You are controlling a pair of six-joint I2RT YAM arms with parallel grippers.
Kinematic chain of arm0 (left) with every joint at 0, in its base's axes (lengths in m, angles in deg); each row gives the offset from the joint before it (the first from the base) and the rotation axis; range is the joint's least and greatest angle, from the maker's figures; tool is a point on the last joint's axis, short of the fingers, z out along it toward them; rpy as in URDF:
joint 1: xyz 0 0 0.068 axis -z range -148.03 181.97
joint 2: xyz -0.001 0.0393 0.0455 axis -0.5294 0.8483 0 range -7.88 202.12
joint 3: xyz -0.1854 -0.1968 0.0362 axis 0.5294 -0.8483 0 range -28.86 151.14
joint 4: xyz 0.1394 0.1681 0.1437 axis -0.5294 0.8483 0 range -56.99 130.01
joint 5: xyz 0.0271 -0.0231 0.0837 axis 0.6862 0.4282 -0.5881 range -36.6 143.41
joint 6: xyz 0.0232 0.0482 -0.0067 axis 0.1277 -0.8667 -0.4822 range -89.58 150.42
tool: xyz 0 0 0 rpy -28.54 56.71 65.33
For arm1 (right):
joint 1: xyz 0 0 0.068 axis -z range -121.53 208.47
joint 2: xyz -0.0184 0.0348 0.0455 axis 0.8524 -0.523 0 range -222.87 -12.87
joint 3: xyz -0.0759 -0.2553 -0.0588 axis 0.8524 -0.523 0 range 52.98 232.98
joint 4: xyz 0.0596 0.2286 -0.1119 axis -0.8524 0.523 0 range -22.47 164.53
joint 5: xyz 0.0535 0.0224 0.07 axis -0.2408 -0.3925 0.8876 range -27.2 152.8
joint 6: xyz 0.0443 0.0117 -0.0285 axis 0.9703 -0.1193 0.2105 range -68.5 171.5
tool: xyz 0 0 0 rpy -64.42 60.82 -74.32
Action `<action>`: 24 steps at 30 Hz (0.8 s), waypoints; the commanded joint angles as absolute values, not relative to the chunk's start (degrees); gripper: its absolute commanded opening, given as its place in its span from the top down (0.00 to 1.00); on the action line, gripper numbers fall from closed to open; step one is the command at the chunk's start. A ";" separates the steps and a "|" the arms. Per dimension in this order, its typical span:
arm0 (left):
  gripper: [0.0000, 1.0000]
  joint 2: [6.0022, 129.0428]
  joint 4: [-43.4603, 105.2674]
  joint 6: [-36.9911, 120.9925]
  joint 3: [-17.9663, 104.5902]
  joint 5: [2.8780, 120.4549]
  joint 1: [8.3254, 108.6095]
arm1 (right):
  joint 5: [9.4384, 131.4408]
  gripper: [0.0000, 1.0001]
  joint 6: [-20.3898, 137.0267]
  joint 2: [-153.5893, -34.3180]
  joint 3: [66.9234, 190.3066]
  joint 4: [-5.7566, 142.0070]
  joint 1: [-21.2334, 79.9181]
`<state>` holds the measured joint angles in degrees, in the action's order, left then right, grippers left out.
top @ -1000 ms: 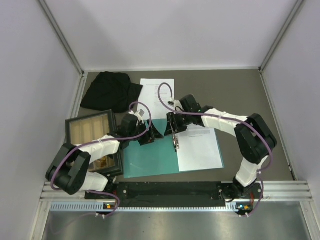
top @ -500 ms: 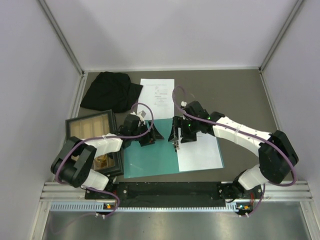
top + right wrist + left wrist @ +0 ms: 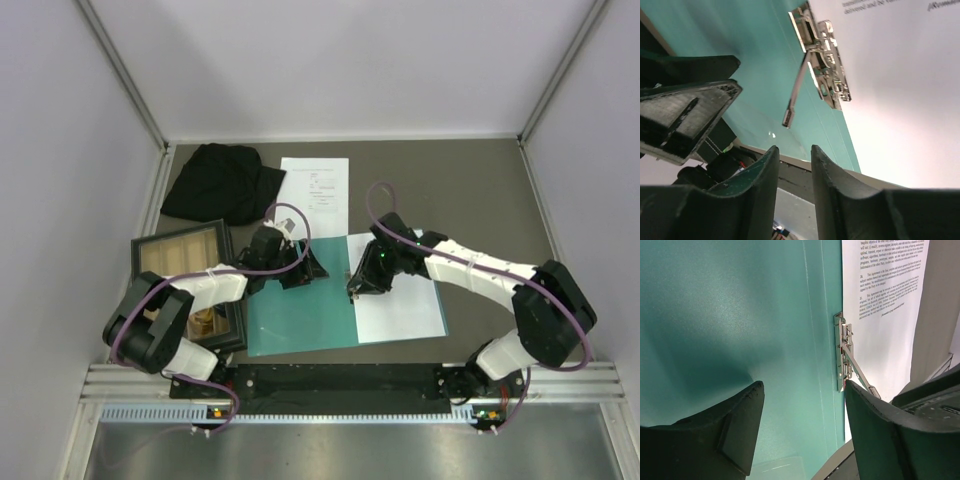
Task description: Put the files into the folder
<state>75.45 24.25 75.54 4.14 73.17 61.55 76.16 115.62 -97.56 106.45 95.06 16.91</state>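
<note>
Grey-brown table (image 3: 480,190), pale walls (image 3: 350,70), teal folder (image 3: 300,320) open, 1 sheet (image 3: 405,305) on its right half, left gripper (image 3: 805,390) spread wide over it, right gripper (image 3: 795,152) narrowly parted, empty, beside the clip (image 3: 825,65)

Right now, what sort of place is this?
Probably a robot test cell, not a real office. Plain pale walls close in a table, a left arm and a right arm are mounted on a rail at its near edge, and a teal folder with a printed sheet lies between them.

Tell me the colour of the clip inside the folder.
The clip is silver; the right wrist view shows it best.
</note>
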 commanded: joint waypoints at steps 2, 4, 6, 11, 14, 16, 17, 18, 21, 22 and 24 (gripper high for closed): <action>0.30 74.82 23.34 74.19 5.42 72.21 62.03 | 75.37 0.70 122.08 -97.60 104.66 91.00 16.98; 0.31 74.91 23.34 74.02 5.77 72.39 62.20 | 75.28 0.70 122.26 -97.86 104.83 90.47 17.16; 0.31 75.43 23.25 74.10 6.12 72.39 62.46 | 75.71 0.71 122.43 -98.21 104.93 89.77 17.25; 0.31 76.31 22.46 74.63 6.56 72.30 63.69 | 75.98 0.71 122.78 -98.74 105.19 89.15 17.34; 0.32 76.67 22.28 74.98 6.91 72.04 64.22 | 76.60 0.72 123.22 -99.45 105.01 88.10 17.34; 0.32 76.84 22.28 74.98 7.18 71.95 64.40 | 77.21 0.73 123.57 -99.79 104.92 87.66 17.34; 0.32 76.84 22.37 74.98 7.18 71.95 64.57 | 77.39 0.73 123.66 -99.97 104.92 87.40 17.34; 0.32 76.84 22.37 74.89 7.18 71.69 64.58 | 77.48 0.73 123.75 -99.97 104.92 87.31 17.34; 0.32 76.67 22.81 74.63 7.44 71.25 64.84 | 77.30 0.75 123.92 -100.32 104.92 86.96 17.34; 0.32 76.67 22.99 74.54 7.53 71.16 64.93 | 77.39 0.77 124.01 -100.41 104.75 86.78 17.34; 0.32 76.76 23.07 74.54 7.53 71.16 64.93 | 77.83 0.78 124.19 -101.11 104.75 86.17 17.34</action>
